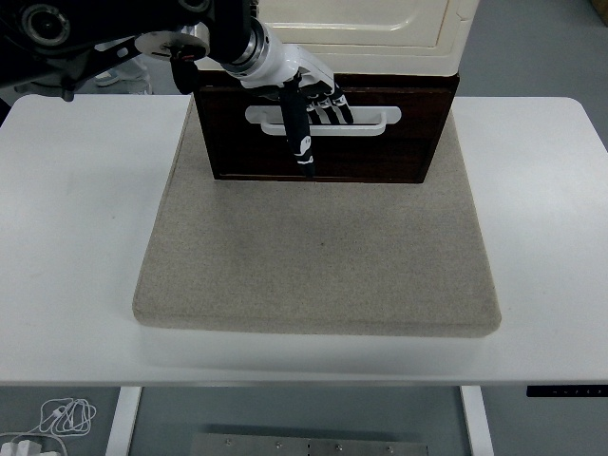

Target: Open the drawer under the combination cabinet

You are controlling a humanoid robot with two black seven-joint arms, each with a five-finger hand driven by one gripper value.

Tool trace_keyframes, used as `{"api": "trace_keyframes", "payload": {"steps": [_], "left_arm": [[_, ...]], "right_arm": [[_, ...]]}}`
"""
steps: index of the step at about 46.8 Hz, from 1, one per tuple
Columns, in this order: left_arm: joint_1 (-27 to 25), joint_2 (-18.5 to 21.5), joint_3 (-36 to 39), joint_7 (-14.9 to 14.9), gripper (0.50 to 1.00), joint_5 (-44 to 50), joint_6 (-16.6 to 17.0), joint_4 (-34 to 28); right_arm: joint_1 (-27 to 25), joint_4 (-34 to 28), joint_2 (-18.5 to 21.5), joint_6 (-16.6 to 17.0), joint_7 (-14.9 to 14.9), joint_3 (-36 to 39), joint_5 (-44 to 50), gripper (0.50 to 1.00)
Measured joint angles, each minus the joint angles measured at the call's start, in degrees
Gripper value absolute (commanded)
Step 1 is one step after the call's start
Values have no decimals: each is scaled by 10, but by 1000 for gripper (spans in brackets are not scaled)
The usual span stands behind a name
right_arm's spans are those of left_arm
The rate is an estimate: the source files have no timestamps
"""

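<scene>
The cream combination cabinet (pixel 380 24) stands at the back of a beige mat. Under it is a dark brown drawer (pixel 380 152) with a white bar handle (pixel 369 120). The drawer front sticks out a little past the cabinet. My left hand (pixel 312 103) reaches in from the upper left. Its fingers (pixel 328 100) are hooked over the middle of the handle. Its black thumb (pixel 299 138) points down across the drawer front. The right arm is out of view.
The beige mat (pixel 318 256) covers the middle of the white table (pixel 76 237), and the cabinet stands on its far part. A control panel (pixel 568 390) sits on the table's front edge at the right. Cables (pixel 57 418) lie on the floor at the lower left.
</scene>
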State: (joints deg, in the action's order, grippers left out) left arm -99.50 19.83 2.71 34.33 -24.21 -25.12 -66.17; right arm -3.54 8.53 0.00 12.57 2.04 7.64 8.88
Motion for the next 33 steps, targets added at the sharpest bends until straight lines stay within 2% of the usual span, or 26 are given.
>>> {"api": "trace_keyframes", "payload": {"steps": [33], "left_arm": [[-6,7,0,0,1000,1,-17,-33]], "right_arm": [[0,0,0,0,0,0,0,926]]}}
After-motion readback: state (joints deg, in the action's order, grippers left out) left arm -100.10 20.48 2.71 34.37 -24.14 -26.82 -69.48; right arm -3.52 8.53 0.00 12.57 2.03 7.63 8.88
